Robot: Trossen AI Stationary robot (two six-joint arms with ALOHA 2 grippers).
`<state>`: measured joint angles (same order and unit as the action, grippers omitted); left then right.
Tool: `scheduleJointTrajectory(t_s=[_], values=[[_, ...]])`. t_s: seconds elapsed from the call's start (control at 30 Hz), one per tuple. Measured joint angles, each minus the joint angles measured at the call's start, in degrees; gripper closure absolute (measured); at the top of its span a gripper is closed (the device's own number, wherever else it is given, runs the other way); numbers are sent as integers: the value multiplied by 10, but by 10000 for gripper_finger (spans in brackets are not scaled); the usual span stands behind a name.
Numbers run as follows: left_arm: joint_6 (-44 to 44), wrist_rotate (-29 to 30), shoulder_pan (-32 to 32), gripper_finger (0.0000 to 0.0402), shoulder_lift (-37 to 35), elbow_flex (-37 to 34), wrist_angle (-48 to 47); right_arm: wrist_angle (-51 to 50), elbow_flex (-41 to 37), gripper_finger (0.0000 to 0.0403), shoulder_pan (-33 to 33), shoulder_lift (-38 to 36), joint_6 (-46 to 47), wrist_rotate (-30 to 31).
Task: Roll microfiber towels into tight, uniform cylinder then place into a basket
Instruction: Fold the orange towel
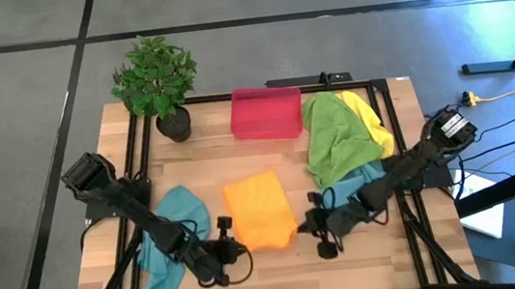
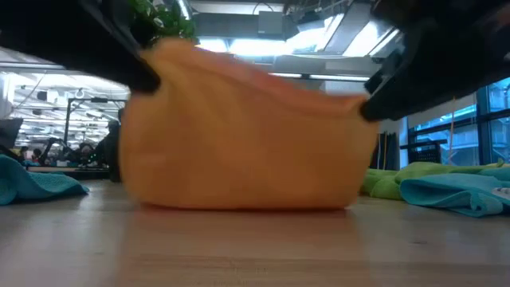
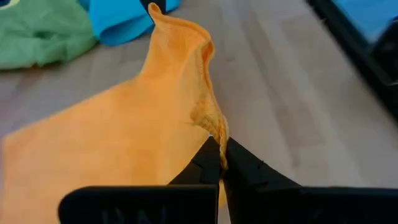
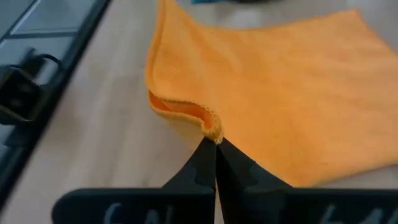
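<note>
Now the orange towel (image 1: 259,210) is pinched at its near corners by the fully closed left gripper (image 3: 219,149) and right gripper (image 4: 215,144).

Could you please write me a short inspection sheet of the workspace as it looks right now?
Surface: wooden table in a black frame, on a grey floor.
Job's things: orange towel mid-table, near corners pinched up; teal towel under the left arm; green towel, yellow towel and second teal towel piled on the right; red basket at the far edge, nothing seen inside.
Clutter: potted plant at the far left corner.
Grippers: left gripper and right gripper each shut on an orange towel corner.
Cables: yellow cable on the floor to the right.
Surroundings: open workshop hall, windows on the right in the low view.
</note>
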<state>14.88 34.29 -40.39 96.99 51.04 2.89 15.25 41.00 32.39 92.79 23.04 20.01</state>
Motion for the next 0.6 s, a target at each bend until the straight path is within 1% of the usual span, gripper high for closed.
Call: scheduleJointTrajectory(t_s=[0.1, 0.23, 0.4, 0.47, 0.6], values=[[15, 0, -5, 401, 0, 19, -42, -2, 17, 401, 25, 0, 2, 27], [61, 6, -4, 401, -1, 34, -121, -22, 43, 401, 33, 0, -10, 71], [113, 30, 9, 401, -4, 34, -208, -117, 69, 401, -3, 0, -1, 130], [134, 31, 20, 401, -5, 34, -240, -140, 72, 401, -22, 0, 7, 136], [168, 33, 47, 401, -6, 34, -307, -149, 73, 401, -64, 0, 7, 135]])
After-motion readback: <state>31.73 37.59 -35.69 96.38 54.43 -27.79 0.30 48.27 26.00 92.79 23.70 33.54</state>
